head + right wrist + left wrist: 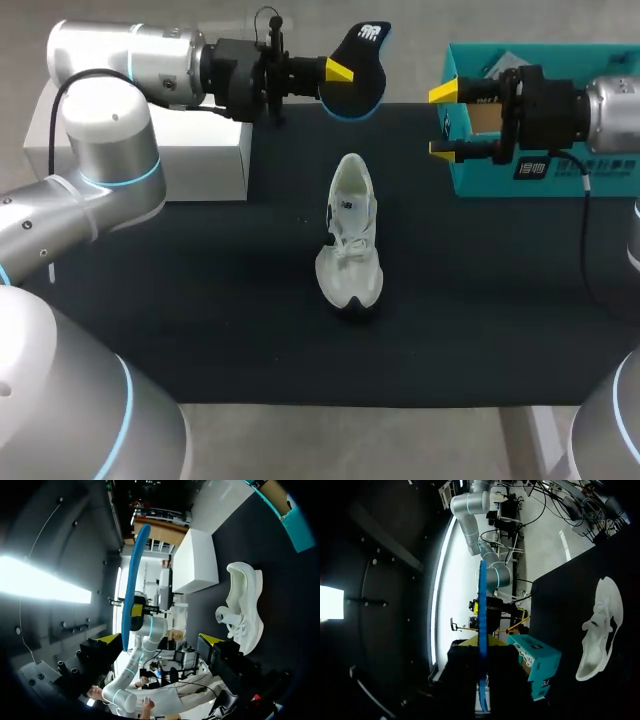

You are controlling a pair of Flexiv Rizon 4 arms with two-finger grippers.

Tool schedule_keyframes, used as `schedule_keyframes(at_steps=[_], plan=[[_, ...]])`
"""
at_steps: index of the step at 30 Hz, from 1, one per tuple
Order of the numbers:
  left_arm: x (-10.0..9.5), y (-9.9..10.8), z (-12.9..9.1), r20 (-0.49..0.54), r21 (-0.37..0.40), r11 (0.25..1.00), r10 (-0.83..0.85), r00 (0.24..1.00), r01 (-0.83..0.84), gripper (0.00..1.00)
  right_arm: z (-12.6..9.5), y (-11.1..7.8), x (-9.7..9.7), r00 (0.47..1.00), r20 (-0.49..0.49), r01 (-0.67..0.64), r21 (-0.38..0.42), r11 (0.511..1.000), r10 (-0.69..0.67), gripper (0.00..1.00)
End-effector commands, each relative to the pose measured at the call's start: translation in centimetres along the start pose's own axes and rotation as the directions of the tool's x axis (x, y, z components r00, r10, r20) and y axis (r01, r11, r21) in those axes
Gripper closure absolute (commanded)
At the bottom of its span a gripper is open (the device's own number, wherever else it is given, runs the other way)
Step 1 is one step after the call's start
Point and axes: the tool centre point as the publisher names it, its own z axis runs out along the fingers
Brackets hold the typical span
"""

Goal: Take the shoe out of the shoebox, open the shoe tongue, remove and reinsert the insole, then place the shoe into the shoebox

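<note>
A white sneaker (350, 235) stands on the black mat, toe towards the front edge; it also shows in the left wrist view (600, 625) and the right wrist view (245, 605). My left gripper (340, 70) is high over the table's back, shut on a dark insole with a blue rim (358, 65). In its own view the insole (482, 605) stands edge-on between the fingers. My right gripper (443, 122) hangs open in front of the teal shoebox (540, 60), facing the insole (134, 580) with nothing between its yellow tips.
A white box (200, 160) sits at the back left of the mat, under my left arm. The teal shoebox (540, 665) stands at the back right corner. The black mat (200, 320) covers most of the table.
</note>
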Motion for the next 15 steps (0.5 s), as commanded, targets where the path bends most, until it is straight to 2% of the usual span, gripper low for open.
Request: schedule_keyframes(at_steps=[1, 8, 11, 12, 13, 15], plan=[[0.6, 0.1, 0.4, 0.001, -0.007, 1.0, -0.008, 1.0, 0.008, 1.0, 0.5, 0.5, 0.7, 1.0, 0.018, 0.018, -0.012, 1.0, -0.018, 0.0], [2.2, 0.5, 2.1, -0.058, -0.003, 0.995, 0.099, 0.993, -0.099, 1.0, 1.4, 1.3, 1.6, 0.999, 0.036, 0.025, -0.002, 1.0, -0.025, 0.0], [2.8, 0.7, 3.0, -0.05, -0.008, 0.993, 0.116, 0.992, -0.117, 1.0, 1.8, 1.6, 1.5, 0.999, 0.052, 0.011, -0.002, 1.0, -0.011, 0.01], [3.1, 0.8, 3.3, -0.047, -0.01, 0.993, 0.119, 0.992, -0.12, 1.0, 1.9, 1.7, 1.5, 0.998, 0.055, 0.009, -0.003, 1.0, -0.009, 0.07], [3.3, 0.9, 3.6, -0.045, -0.012, 0.993, 0.117, 0.992, -0.118, 1.0, 2.1, 1.8, 1.4, 0.998, 0.055, 0.005, -0.005, 1.0, -0.005, 0.07], [3.7, 1.1, 4.1, -0.033, -0.018, 0.992, 0.121, 0.992, -0.122, 1.0, 2.3, 2.0, 1.3, 0.998, 0.057, -0.002, -0.017, 1.0, 0.003, 0.19]])
